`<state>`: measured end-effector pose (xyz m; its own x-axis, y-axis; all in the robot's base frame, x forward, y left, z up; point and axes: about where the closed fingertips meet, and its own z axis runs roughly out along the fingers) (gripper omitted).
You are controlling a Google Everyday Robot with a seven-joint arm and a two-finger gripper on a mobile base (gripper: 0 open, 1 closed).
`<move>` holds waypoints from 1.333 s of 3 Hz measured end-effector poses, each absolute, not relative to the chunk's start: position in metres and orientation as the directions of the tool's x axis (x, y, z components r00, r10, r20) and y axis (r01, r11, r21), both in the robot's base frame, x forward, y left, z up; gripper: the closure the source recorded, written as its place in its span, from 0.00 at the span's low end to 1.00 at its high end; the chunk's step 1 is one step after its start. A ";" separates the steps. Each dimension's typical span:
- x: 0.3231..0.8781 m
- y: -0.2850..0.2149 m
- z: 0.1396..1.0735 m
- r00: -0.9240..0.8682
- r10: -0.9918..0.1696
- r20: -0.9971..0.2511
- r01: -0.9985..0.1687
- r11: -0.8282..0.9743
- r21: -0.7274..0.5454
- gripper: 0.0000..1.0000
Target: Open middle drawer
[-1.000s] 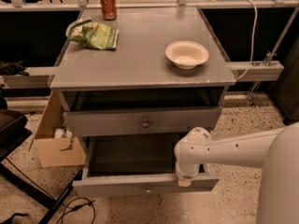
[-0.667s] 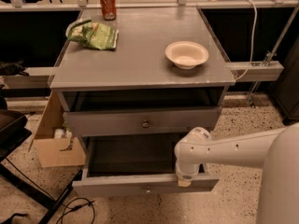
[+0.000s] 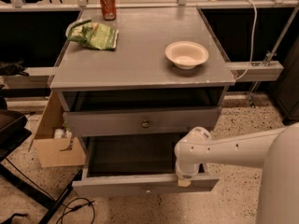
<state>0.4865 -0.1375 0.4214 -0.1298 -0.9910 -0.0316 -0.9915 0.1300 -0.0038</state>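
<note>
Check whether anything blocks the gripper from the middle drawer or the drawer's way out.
Nothing visible does. The gripper sits at the top front edge of the middle drawer, right of its knob. Ahead of the drawer is floor, with a cable lying flat near its left corner; the cardboard box stands aside, beside the cabinet.

Your white arm (image 3: pixel 243 148) reaches across from the view's lower right; its wrist (image 3: pixel 194 143) bends down, the gripper (image 3: pixel 184 180) pointing down at lower centre.
</note>
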 end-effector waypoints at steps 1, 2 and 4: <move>0.487 -0.137 0.421 -0.130 -0.991 -0.032 -0.992 0.130 -0.004 0.27; 0.486 -0.138 0.421 -0.130 -0.991 -0.032 -0.992 0.130 -0.004 0.04; 0.486 -0.138 0.421 -0.130 -0.991 -0.032 -0.991 0.130 -0.003 0.00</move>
<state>0.4862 -0.1377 0.4209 -0.1303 -0.9910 -0.0317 -0.9914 0.1305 -0.0029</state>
